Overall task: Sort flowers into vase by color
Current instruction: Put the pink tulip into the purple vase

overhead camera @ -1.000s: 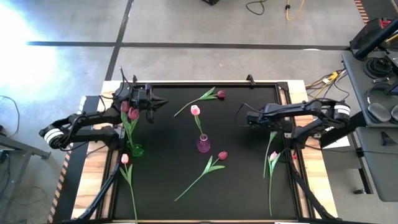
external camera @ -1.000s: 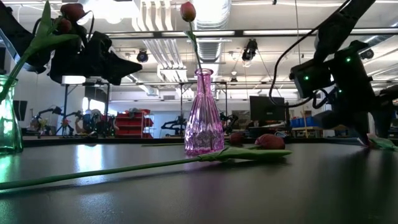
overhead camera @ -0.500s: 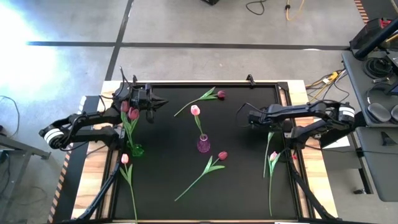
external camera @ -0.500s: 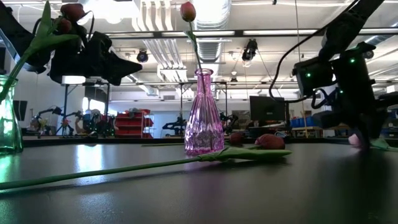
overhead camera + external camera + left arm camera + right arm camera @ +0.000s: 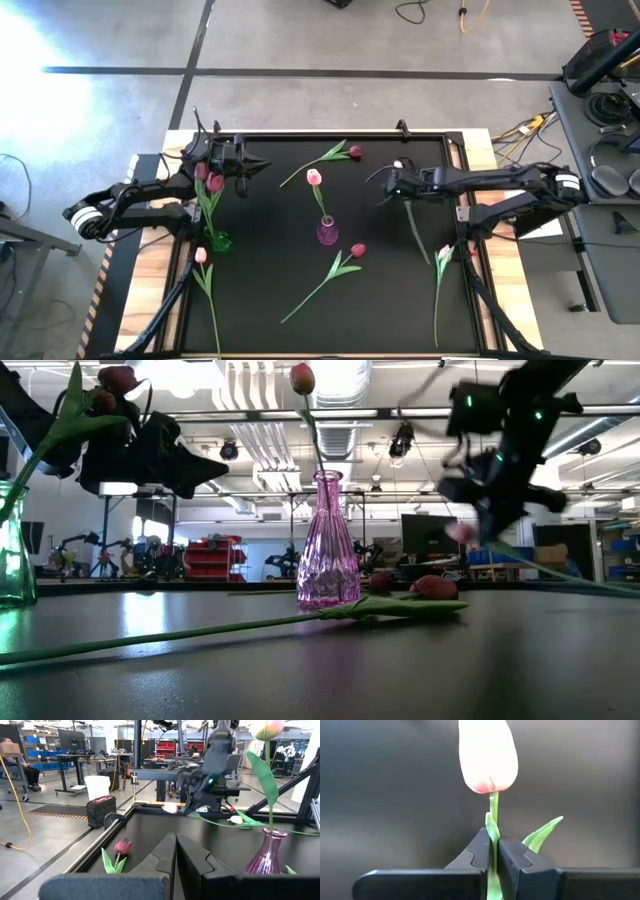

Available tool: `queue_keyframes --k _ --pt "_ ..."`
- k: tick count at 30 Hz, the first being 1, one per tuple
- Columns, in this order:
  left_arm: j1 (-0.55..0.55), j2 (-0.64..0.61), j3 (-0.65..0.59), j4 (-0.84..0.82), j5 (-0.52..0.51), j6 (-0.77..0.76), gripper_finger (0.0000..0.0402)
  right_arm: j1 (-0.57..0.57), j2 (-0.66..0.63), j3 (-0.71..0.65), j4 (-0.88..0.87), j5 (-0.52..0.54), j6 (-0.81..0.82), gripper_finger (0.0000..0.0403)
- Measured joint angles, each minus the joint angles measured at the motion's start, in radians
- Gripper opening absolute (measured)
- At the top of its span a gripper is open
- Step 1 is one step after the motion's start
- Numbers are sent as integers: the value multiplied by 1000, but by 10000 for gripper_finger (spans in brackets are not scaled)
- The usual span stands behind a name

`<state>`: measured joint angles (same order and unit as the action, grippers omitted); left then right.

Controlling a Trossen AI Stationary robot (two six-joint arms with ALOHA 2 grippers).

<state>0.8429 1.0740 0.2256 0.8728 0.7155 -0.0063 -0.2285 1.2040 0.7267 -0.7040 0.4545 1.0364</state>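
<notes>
High view shows the right gripper point(image 5: 392, 182) right of centre in the frame, clamped on the stem of a pale tulip point(image 5: 398, 164) just below its head; the right wrist view confirms the fingers point(image 5: 481, 851) pinch the green stem with the pink-white head standing beyond them. The stem trails from the grip toward the lower right of the high frame, so the flower's long axis runs diagonally, head toward the frame's upper left. The pink vase point(image 5: 327, 233), already holding one pale tulip, stands left of and below the gripper in that frame, near but clearly apart. I judge the coming move turns on this: the stem's free end points away from the vase, so the flower probably has to be swung upright and carried left before the stem can drop into the neck. The right arm is plainly the nearer one. The left gripper point(image 5: 243, 165) sits in the upper left area near the green vase point(image 5: 219, 241), fingers closed together with nothing between them in its wrist view. Other tulips lie scattered on the black mat point(image 5: 270, 280).
</notes>
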Motion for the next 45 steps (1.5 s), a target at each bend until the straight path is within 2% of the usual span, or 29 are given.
queue_keyframes --k 5,10,15,19,25,31,36,45 --pt "0 0 0 1 -18 0 0 120 -10 10 381 151 -277 13" --pt "0 0 0 0 -55 0 0 255 26 4 813 224 -562 13" --pt "0 2 0 1 -55 0 0 368 56 18 1202 235 -822 13" --pt "0 10 0 1 -55 -3 0 436 62 52 1406 237 -997 13" --pt "0 27 0 1 -55 -2 0 487 62 153 1456 236 -1128 13" --pt "0 43 0 3 -65 0 0 495 61 239 1456 183 -1205 13" --pt "0 47 0 3 -78 0 0 495 93 257 1516 118 -1240 13" --pt "0 46 0 3 -77 -3 0 495 159 279 1562 113 -1260 13"
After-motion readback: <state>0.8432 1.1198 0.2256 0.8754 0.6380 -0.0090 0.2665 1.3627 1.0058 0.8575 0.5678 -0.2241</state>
